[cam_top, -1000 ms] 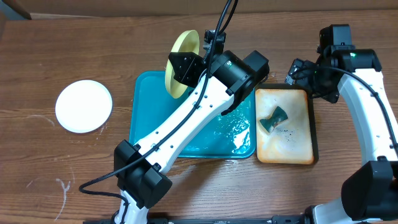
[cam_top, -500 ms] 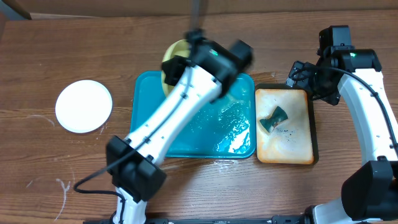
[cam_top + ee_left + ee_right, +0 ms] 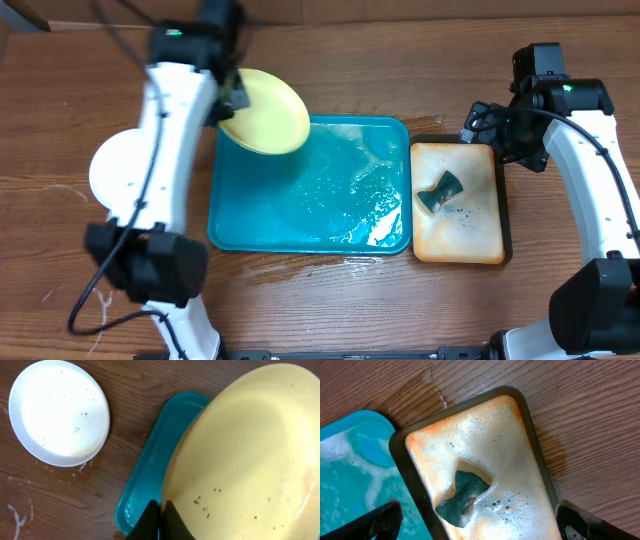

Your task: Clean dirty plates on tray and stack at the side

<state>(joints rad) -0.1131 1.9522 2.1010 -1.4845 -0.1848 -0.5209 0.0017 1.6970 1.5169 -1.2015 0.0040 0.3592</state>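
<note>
The yellow plate was up in the air, tipped on its side, over the far left corner of the tray. Our left gripper had its fingers pinched tight on the plate's rim. We think the rim was the only good place to grab a flat plate. Tipping it let soapy water run off into the tray and not onto the table. A few small dark specks showed on the plate, so we could not call it fully clean.

The white plate lay flat on the table, left of the tray and apart from it. We took that to be the stacking spot, so the yellow plate should go on top of it next. We would need to set it down level and in the middle, or it could slide off. We saw only these two plates.

The tray held no plates, only suds and water.

Our right gripper hung with its fingers wide apart, holding nothing, above the far end of the small tray. The sponge sat in the foam there, ready if we needed it.
</note>
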